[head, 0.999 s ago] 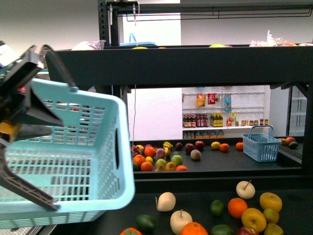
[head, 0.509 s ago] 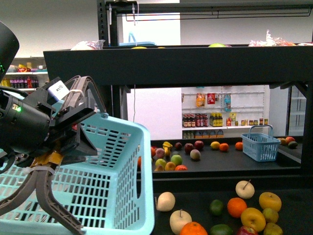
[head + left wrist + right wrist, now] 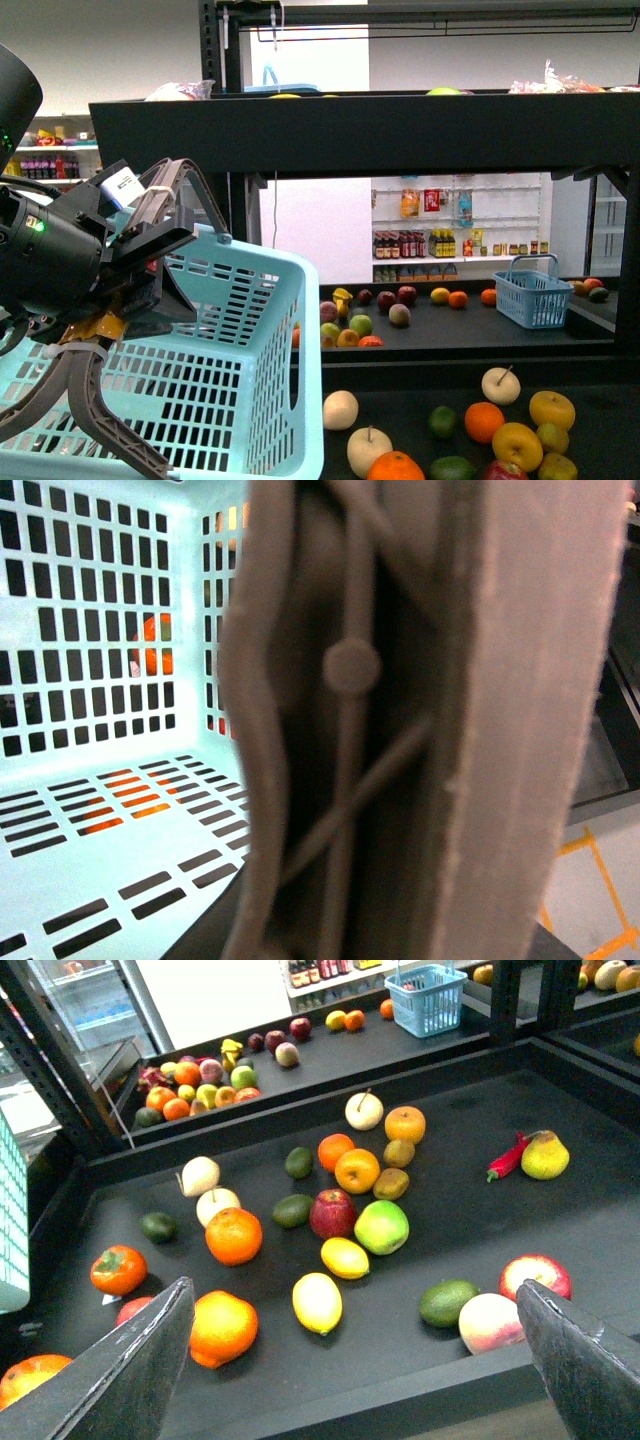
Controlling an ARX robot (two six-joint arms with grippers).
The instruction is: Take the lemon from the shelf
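Two yellow lemons lie on the black shelf tray (image 3: 460,1230) in the right wrist view: a larger one (image 3: 317,1302) near the front lip and a smaller one (image 3: 345,1258) just behind it. My right gripper (image 3: 355,1295) is open and empty, its two dark fingers spread wide above the tray's front edge, with the larger lemon between them and beyond. My left gripper (image 3: 150,245) is shut on the handle of a light blue basket (image 3: 230,380) and holds it up at the left. In the left wrist view the basket's grey-brown handle (image 3: 500,730) fills the frame beside the basket wall (image 3: 90,600).
Oranges (image 3: 233,1235), a red apple (image 3: 333,1212), a green apple (image 3: 381,1226), avocados, a red chili (image 3: 505,1157) and a pear (image 3: 544,1155) crowd the tray. A small blue basket (image 3: 533,292) stands on the rear tray. The upper tier (image 3: 380,130) overhangs. Wall shelving with bottles (image 3: 440,240) stands behind.
My left arm has come into the front view and the light blue basket has swung and shifted right, now covering more of the rear fruit. The fruit has not moved.
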